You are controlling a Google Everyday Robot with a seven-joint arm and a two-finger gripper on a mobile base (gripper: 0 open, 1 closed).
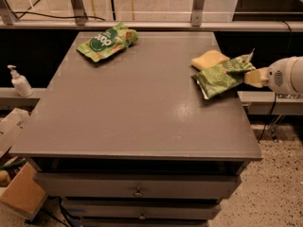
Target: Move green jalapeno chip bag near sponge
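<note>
Right of the table (132, 122), the hand (256, 77) pinches the green jalapeno chip bag (219, 76).

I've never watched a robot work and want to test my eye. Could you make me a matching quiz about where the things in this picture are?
Things:
1. chip bag
2. sponge
3. small green pouch
4. gripper

Places:
A. far left part of the table
B. pale yellow, far back by the right edge
C. just past the table's right edge, at the chip bag's end
D. light green, right beside the sponge, on its near side

Pairs: 1-D, 2-B, 3-A, 4-C
</note>
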